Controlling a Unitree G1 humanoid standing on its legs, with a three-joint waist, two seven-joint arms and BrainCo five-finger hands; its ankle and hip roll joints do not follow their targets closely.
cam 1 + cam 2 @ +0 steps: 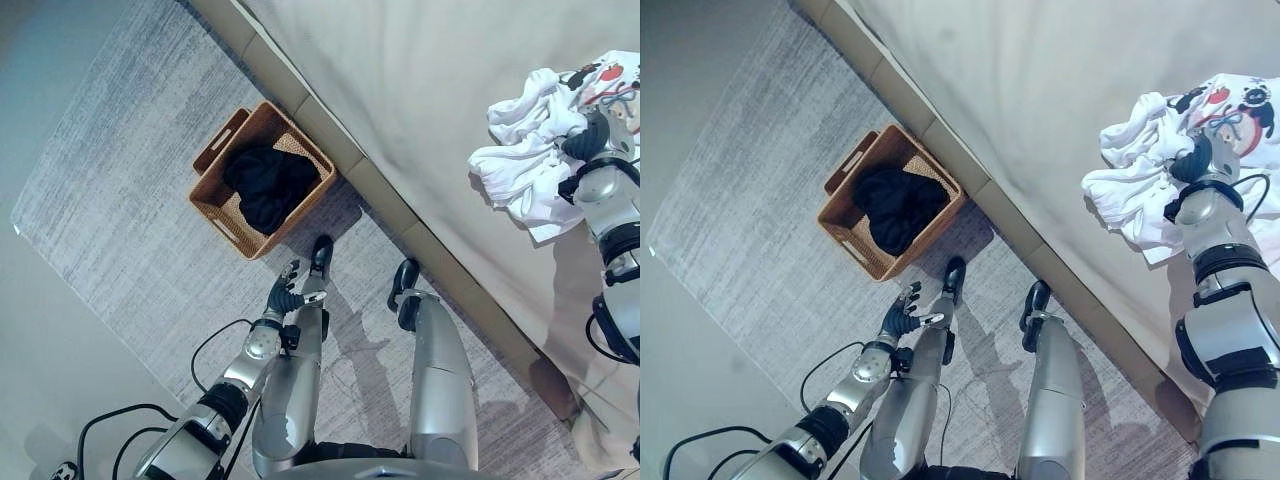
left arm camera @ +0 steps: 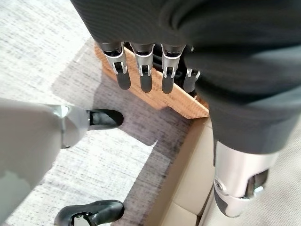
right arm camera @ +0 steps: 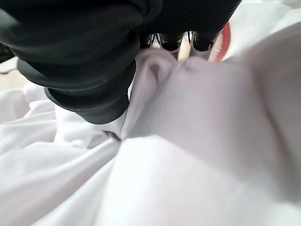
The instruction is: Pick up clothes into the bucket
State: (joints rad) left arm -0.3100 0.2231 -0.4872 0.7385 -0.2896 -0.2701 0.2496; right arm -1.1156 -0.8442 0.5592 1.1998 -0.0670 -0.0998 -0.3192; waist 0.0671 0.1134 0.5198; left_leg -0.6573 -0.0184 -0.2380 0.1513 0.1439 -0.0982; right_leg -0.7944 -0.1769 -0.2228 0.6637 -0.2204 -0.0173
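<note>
One white garment lies on beige bedding; grey rug apparently underfoot.

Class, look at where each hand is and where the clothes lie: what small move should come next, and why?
Probably close the right hand on the white clothes and lift. It is buried in that pile on the bed, its fingers hidden by cloth, while the wicker basket holds only a dark garment. The left hand hangs open.
</note>
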